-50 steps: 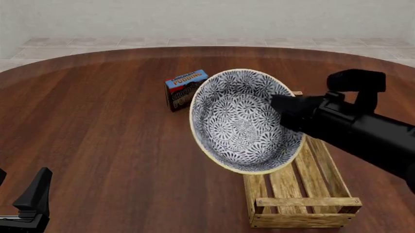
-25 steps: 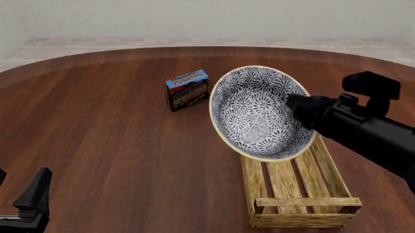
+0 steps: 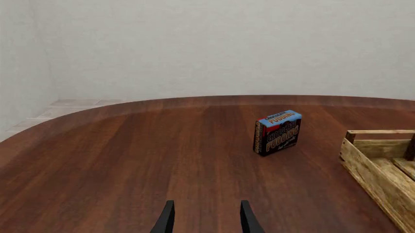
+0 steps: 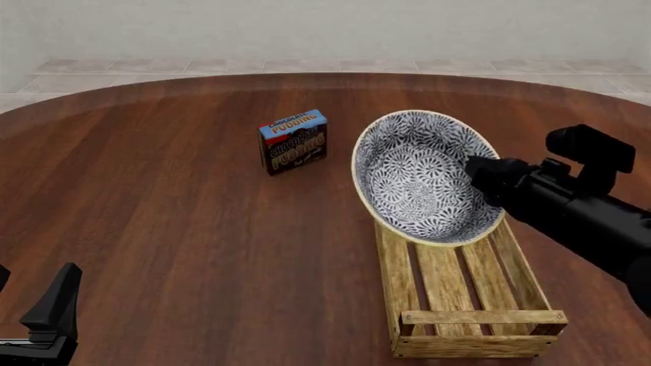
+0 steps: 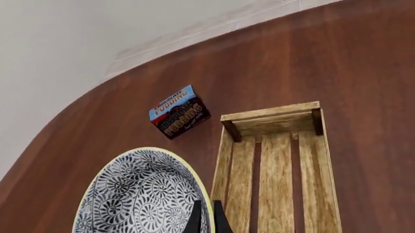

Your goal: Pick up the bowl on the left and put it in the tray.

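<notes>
Left wrist view: the left end effector (image 3: 206, 219), fingers parted and empty, low over the desk (image 3: 129, 160); ahead, the pudding box (image 3: 277, 132) and one end of the wooden crate (image 3: 376, 165); no bowl visible.

Front view: the bowl (image 4: 425, 177), tilted, hangs over the crate's far end, its rim at the right end effector (image 4: 480, 174).

Right wrist view: fingers (image 5: 196, 221) clenched on the bowl's rim, crate just beside.

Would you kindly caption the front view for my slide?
Right gripper holds the tilted bowl over the wooden tray, pudding box behind.
</notes>
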`<act>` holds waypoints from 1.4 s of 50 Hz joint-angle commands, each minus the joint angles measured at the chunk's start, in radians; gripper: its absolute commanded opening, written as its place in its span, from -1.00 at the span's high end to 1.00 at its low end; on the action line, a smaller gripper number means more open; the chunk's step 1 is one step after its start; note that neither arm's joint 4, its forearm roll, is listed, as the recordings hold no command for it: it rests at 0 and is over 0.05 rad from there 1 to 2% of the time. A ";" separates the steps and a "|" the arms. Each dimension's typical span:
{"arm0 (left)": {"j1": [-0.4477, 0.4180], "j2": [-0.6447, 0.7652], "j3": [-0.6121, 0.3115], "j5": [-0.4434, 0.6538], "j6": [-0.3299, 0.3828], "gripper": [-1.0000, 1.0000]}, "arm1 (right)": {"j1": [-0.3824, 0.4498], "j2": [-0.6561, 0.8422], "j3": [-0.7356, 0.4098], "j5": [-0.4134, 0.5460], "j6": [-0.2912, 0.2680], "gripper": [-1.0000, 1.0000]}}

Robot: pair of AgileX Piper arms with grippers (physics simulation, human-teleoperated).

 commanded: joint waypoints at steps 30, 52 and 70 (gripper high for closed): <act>0.000 0.000 0.000 0.000 0.000 -1.00 | -0.187 0.127 0.091 -0.165 0.056 1.00; 0.000 0.000 0.000 0.000 0.000 -1.00 | -0.223 0.270 0.144 -0.313 0.080 1.00; 0.000 0.000 0.000 0.000 0.000 -1.00 | -0.219 0.366 0.157 -0.392 0.098 1.00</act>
